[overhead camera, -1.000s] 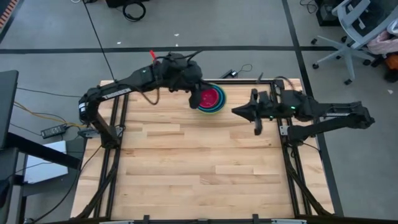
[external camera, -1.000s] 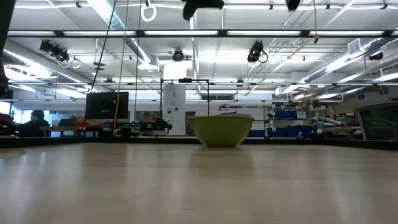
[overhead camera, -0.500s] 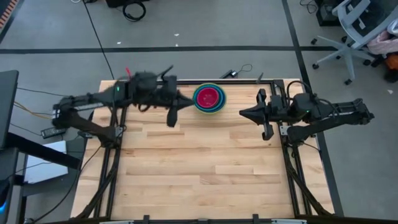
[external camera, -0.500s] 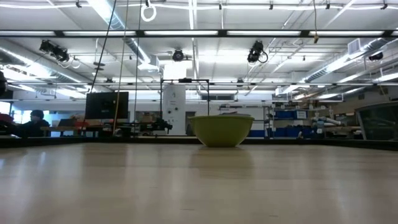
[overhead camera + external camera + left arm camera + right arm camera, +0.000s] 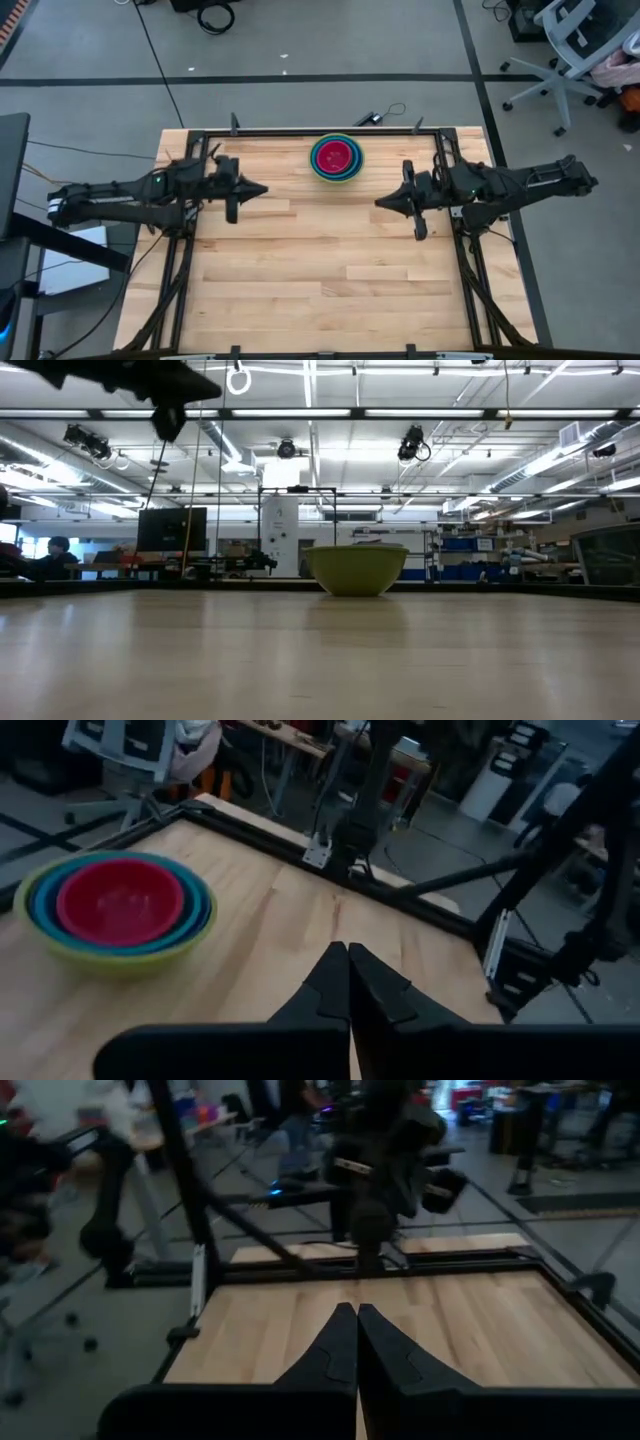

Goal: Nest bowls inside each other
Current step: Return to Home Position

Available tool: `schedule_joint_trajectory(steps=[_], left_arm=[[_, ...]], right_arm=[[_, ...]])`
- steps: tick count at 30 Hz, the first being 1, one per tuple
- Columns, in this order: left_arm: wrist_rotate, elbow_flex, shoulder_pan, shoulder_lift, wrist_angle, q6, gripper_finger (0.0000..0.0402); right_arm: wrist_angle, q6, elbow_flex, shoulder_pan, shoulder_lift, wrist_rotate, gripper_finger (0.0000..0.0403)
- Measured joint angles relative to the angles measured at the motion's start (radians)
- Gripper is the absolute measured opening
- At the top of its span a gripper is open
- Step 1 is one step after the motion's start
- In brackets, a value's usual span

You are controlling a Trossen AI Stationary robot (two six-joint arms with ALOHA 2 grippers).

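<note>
The bowls (image 5: pixel 337 158) stand as one nested stack on the table near the middle of its far edge. The magenta-red one is innermost, with blue rims around it and the olive-green one (image 5: pixel 357 569) outermost, resting on its base. The stack (image 5: pixel 118 910) also shows in the left wrist view. My left gripper (image 5: pixel 263 189) is shut, empty and above the table, left of the stack and nearer than it. My right gripper (image 5: pixel 379 203) hovers right of the stack, also shut and empty. Both point toward the table's middle, their fingertips (image 5: pixel 347 955) (image 5: pixel 355 1316) closed together.
A black frame rail (image 5: pixel 300 132) runs along the table's far edge and down both sides. Bare wood (image 5: pixel 320 270) lies between the grippers and toward the near edge. My left arm (image 5: pixel 150 380) crosses the top left of the low view. An office chair (image 5: pixel 575 50) stands off the table.
My left gripper has drawn back from above the bowl stack toward the table's left edge and a little nearer, sinking as it went. My right gripper has swung slightly toward the near edge. The nested bowls have stayed where they were.
</note>
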Motion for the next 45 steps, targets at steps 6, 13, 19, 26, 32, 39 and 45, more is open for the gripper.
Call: schedule_joint_trajectory(steps=[6, 13, 19, 26, 32, 39, 45], left_arm=[[0.001, -0.171, -0.074, -0.127, 0.052, -0.021, 0.0000], [0.009, -0.307, -0.139, -0.087, 0.075, -0.046, 0.0014], [0.005, -0.291, -0.147, -0.107, 0.231, 0.132, 0.0003], [0.020, -0.288, -0.150, -0.332, 0.012, 0.301, 0.0001], [0.050, -0.289, -0.151, -0.500, -0.089, 0.370, 0.0001], [0.033, -0.403, -0.150, -0.648, -0.071, 0.335, 0.0000], [-0.009, -0.437, -0.150, -0.684, -0.040, 0.337, 0.0000]], right_arm=[[0.016, -0.041, -0.016, 0.076, -0.009, 0.058, 0.0002], [0.397, 0.076, -0.305, 0.105, -0.080, 0.085, 0.0002], [0.534, 0.098, -0.459, 0.086, -0.125, 0.100, 0.0002], [0.488, 0.031, -0.550, 0.085, -0.360, 0.138, 0.0002], [0.498, 0.041, -0.658, 0.085, -0.456, 0.138, 0.0002], [0.597, 0.078, -0.763, 0.086, -0.466, 0.122, 0.0002], [0.580, 0.043, -0.795, 0.084, -0.586, 0.077, 0.0002]])
